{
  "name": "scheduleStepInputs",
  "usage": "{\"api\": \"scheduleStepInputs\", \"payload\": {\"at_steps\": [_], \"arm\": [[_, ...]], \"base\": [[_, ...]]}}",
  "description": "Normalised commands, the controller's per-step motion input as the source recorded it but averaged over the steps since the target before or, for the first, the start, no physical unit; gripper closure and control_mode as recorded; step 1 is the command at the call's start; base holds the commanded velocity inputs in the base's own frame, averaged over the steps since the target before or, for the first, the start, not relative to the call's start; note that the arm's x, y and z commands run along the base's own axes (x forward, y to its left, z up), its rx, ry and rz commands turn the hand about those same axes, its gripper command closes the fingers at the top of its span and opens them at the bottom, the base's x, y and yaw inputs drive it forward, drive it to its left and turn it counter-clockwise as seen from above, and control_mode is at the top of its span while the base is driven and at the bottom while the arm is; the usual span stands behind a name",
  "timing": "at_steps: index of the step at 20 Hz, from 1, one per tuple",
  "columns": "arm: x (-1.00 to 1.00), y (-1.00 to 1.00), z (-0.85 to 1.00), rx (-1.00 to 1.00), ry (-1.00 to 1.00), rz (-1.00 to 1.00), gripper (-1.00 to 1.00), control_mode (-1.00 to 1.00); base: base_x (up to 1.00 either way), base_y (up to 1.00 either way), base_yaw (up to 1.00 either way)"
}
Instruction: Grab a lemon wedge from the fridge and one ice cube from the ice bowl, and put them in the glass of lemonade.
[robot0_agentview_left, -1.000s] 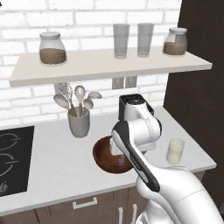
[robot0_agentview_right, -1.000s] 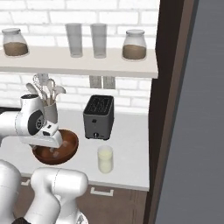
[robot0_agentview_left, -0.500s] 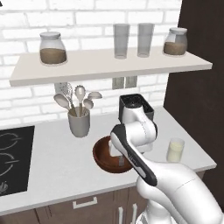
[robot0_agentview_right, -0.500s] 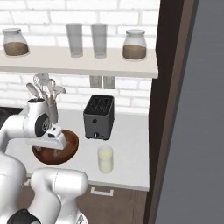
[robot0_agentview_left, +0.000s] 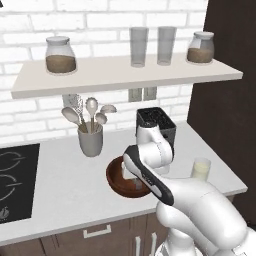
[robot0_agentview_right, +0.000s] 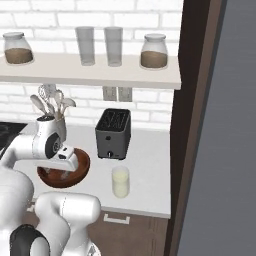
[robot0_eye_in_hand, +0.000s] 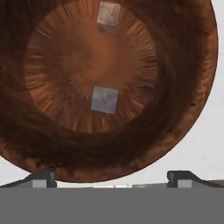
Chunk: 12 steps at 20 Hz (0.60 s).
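Gripper (robot0_eye_in_hand: 112, 177) jaws spread wide, holding nothing, above the ice bowl (robot0_eye_in_hand: 183, 78). Two ice cubes on the bowl floor: one (robot0_eye_in_hand: 104, 99) near centre, one (robot0_eye_in_hand: 108, 16) at the floor's edge, well apart. Bare wood all round both. Bowl (robot0_agentview_left: 116, 176) sits near the counter's front edge; glass (robot0_agentview_left: 200, 169) near it, toaster (robot0_agentview_right: 113, 133) behind.

The ice bowl (robot0_eye_in_hand: 183, 87) lies open from above, two ice cubes (robot0_eye_in_hand: 104, 99) well apart on its floor. The utensil cup (robot0_agentview_left: 91, 139) and toaster (robot0_agentview_left: 156, 122) flank it; the glass of lemonade (robot0_agentview_left: 200, 169) stands clear.
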Motion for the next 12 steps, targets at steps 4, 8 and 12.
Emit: {"api": "scheduleStepInputs", "payload": {"at_steps": [4, 8, 12], "arm": [[0.24, 0.05, -0.26, 0.0, 0.0, 0.0, -1.0, -1.0], [0.18, 0.03, -0.24, 0.0, 0.0, 0.0, -1.0, -1.0], [0.1, 0.03, -0.26, 0.0, 0.0, 0.0, -1.0, -1.0]], "base": [[0.0, 0.0, 0.0], [0.0, 0.0, 0.0], [0.0, 0.0, 0.0]]}}
